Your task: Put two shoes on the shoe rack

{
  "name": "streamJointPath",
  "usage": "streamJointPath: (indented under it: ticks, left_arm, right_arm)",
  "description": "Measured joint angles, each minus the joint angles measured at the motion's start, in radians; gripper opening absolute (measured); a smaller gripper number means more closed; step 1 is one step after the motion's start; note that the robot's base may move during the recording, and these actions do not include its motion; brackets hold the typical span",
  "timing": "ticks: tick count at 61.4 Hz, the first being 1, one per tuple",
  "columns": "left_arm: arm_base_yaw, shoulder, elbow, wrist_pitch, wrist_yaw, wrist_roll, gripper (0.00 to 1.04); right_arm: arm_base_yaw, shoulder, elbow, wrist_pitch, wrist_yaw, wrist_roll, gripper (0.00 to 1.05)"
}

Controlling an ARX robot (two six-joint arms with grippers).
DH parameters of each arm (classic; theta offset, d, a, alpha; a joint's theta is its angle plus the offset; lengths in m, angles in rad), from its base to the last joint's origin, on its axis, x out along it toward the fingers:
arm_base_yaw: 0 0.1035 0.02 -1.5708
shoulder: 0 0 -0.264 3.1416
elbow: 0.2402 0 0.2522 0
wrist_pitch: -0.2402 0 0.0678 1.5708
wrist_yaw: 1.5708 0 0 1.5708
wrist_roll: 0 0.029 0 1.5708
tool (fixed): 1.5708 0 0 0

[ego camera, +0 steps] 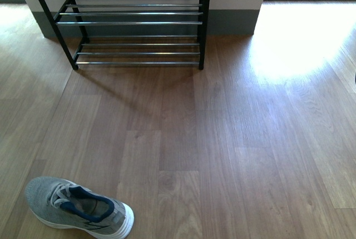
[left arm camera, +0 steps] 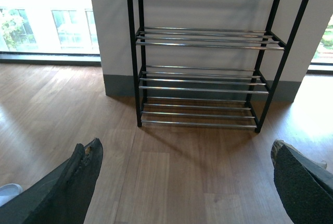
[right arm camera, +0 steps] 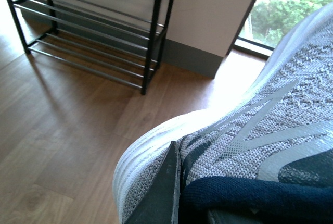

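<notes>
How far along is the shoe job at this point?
Nothing is done: the shoe rack has bare rods. In hand: the right gripper holds one grey sneaker. Remaining: racking it, then the other sneaker on the floor; the left gripper is open and empty.

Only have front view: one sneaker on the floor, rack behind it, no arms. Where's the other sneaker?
Observer: Right wrist view shows the second sneaker filling the frame, with the right gripper shut on its navy collar.
Operator: Left arm?
Observer: The left gripper is open, holds nothing, and faces the rack.
Operator: My view cuts off the rack's top. Anything on it?
Observer: Four tiers show in the left wrist view, and I see no shoe on any of them.
</notes>
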Motion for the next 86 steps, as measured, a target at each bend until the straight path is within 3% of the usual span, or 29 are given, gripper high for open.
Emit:
streamJointPath:
  ticks: [5, 9, 11, 15, 23, 31, 49, 63, 86]
  left_arm:
    - [-0.13, 0.195, 0.094, -0.148, -0.324, -0.136, 0.95]
    - [-0.202, 0.416, 0.145, -0.097, -0.477, -0.278, 0.95]
    - [-0.224, 0.525, 0.167, -0.047, -0.507, -0.367, 0.95]
    - [-0.251, 0.752, 0.213, 0.053, -0.491, -0.53, 0.95]
    - [-0.312, 1.274, 0.319, 0.254, -0.334, -0.909, 0.95]
    - [-0.357, 1.716, 0.412, 0.366, -0.232, -1.169, 0.95]
    - [-0.351, 2.374, 0.659, 0.354, -0.142, -1.304, 0.95]
    - [-0.345, 2.405, 0.693, 0.272, -0.129, -1.32, 0.95]
    - [-0.343, 2.405, 0.694, 0.302, -0.104, -1.342, 0.95]
  right_arm:
    - [0.0, 0.0, 0.0, 0.0, -0.006, 0.0, 0.01]
    - [0.001, 0.0, 0.0, 0.0, -0.01, 0.0, 0.01]
    - [0.002, 0.0, 0.0, 0.0, -0.014, 0.0, 0.01]
    - [0.003, 0.0, 0.0, 0.0, -0.019, 0.0, 0.01]
    - [0.003, 0.0, 0.0, 0.0, -0.021, 0.0, 0.01]
    - [0.003, 0.0, 0.0, 0.0, -0.016, 0.0, 0.01]
    - [0.003, 0.0, 0.0, 0.0, -0.018, 0.0, 0.01]
    - [0.003, 0.0, 0.0, 0.0, -0.018, 0.0, 0.01]
    - [0.003, 0.0, 0.0, 0.0, -0.018, 0.0, 0.01]
